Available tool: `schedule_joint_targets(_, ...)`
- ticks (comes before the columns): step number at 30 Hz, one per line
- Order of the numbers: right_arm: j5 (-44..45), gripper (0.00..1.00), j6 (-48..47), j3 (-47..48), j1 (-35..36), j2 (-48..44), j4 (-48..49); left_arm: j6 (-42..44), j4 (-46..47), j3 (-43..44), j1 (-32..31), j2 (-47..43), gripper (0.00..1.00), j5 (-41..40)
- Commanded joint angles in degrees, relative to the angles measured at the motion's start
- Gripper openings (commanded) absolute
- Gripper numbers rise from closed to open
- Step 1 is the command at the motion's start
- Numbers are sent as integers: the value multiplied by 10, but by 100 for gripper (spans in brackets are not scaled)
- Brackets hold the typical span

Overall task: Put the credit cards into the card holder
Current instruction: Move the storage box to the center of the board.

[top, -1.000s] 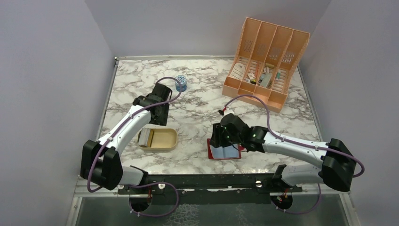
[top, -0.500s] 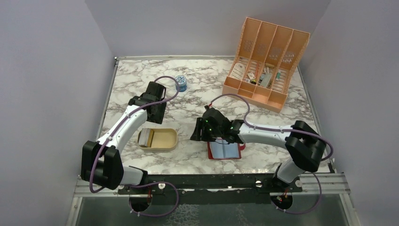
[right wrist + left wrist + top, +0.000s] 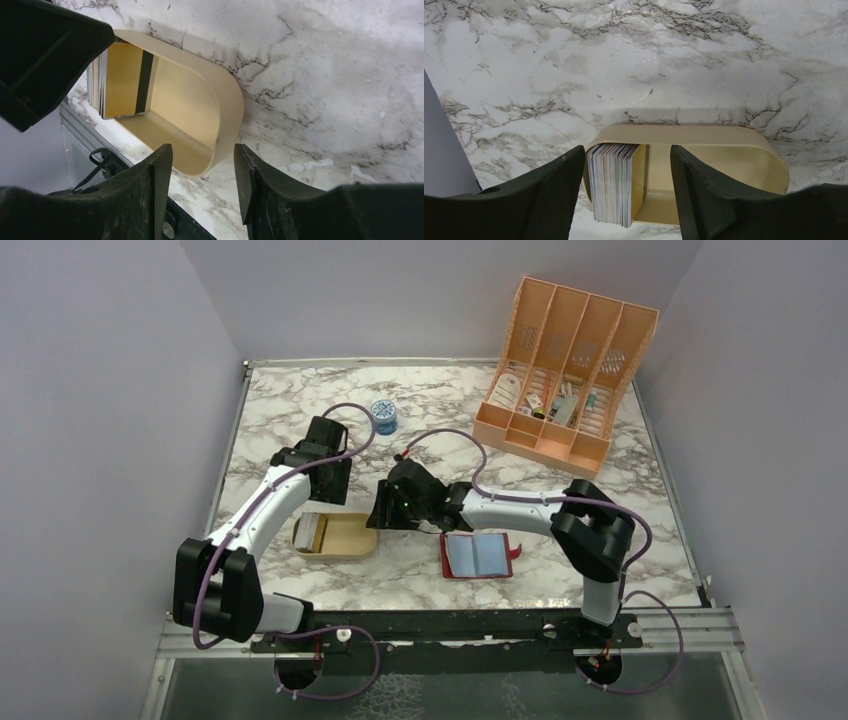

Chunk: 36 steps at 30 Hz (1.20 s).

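Note:
The credit cards (image 3: 311, 532) stand on edge as a greyish stack at the left end of a shallow tan tray (image 3: 352, 537). In the left wrist view the stack (image 3: 611, 182) sits between my open left fingers (image 3: 549, 195), a little below them. My left gripper (image 3: 326, 498) hovers over the tray's far side, empty. My right gripper (image 3: 384, 514) is open and empty at the tray's right end (image 3: 227, 115); the cards' gold face with a black stripe (image 3: 125, 80) shows beyond. The dark red card holder (image 3: 478, 556) lies open, pale blue pockets up, right of the tray.
A large peach slotted organizer (image 3: 565, 370) with small items stands at the back right. A small blue-and-white jar (image 3: 384, 416) sits behind the left arm. The black rail (image 3: 450, 625) runs along the table's near edge.
My right gripper has moved left from over the open card holder to the tray's right end. My left gripper has shifted slightly nearer the tray.

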Motion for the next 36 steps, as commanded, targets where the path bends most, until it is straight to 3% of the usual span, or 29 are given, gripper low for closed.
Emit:
schedule_joint_targets(1,13,48,-7,46,11,37,-26,-27,3,15,16,-21,65,28)
schedule_joint_targets(15,82,32,-20,135,13,110,-107,-57,-1,12,19,-28,64,63)
schedule_joint_targets(30,129,18,-9,137,13,102,-113,-48,19,5,19,-46,61,58)
schedule_joint_targets(36,153,16,-9,142,12,100,-125,-37,23,5,17,-43,58,90)
